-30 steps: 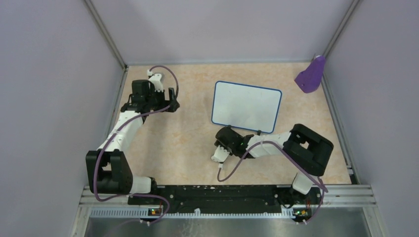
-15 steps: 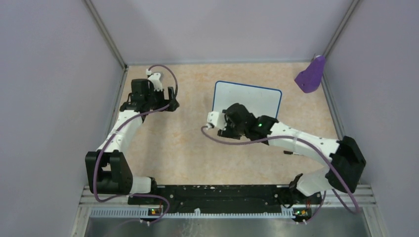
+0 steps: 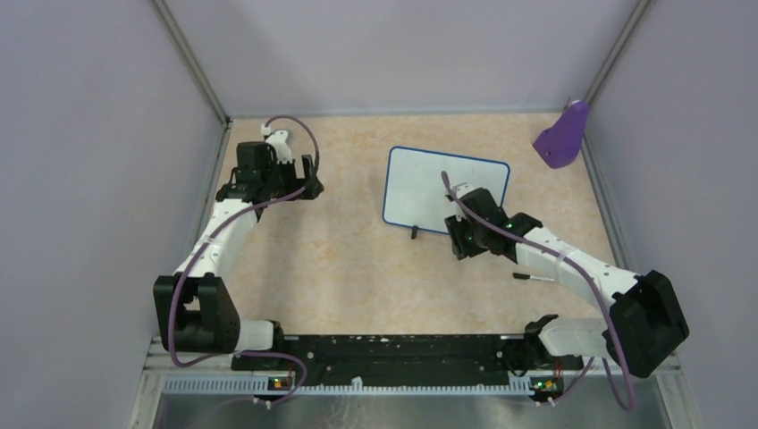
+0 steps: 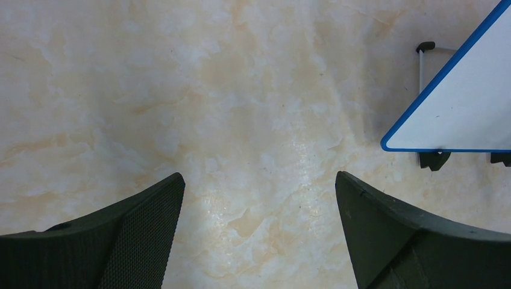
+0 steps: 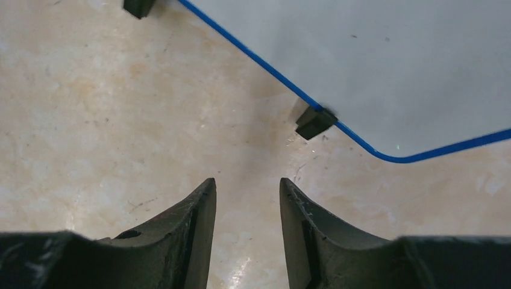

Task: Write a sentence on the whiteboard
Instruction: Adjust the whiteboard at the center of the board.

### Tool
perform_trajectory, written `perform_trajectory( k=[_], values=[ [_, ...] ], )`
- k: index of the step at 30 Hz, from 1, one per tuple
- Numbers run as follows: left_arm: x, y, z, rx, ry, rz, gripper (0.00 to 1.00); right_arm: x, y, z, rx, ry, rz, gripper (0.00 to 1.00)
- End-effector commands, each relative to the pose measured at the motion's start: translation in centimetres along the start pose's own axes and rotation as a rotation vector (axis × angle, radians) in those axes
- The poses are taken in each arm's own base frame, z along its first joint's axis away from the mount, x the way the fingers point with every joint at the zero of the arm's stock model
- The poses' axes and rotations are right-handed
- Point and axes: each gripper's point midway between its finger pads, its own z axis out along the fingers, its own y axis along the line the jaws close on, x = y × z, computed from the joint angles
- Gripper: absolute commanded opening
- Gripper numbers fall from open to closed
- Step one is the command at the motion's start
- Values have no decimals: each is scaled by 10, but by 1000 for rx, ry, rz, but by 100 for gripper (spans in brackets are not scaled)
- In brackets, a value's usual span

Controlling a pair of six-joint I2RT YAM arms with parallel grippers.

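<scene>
Whiteboard [image 3: 420, 183]: white, blue-rimmed, rounded corners, propped at a slant right of centre; black feet [image 5: 314, 121] on near edge.

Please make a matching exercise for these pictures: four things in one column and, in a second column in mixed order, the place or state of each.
Column one:
1. whiteboard
2. purple scoop
3. left hand
4. right hand

Column two:
A. wide open, holding nothing
B. in the far right corner
C. blank, with a blue rim
D. open only a little, at the board's near edge

Pairs: 1-C, 2-B, 3-A, 4-D.

Black-and-white arms [image 3: 219, 237], purple cables [image 3: 309, 130], dark textured fingers [image 4: 144, 235]
</scene>
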Motion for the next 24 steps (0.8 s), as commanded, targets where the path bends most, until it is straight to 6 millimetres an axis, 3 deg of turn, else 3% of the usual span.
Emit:
perform_trajectory(
  k=[1, 16, 24],
  values=[
    [-29, -4, -15, -11, -92, 10, 99, -1, -21, 9, 39, -4, 287, 42],
    [-29, -10, -17, 20, -98, -1, 99, 5, -49, 47, 203, 90, 372, 38],
    [-30, -13, -24, 28, -131, 12, 99, -5, -62, 62, 246, 64, 394, 37]
  ],
)
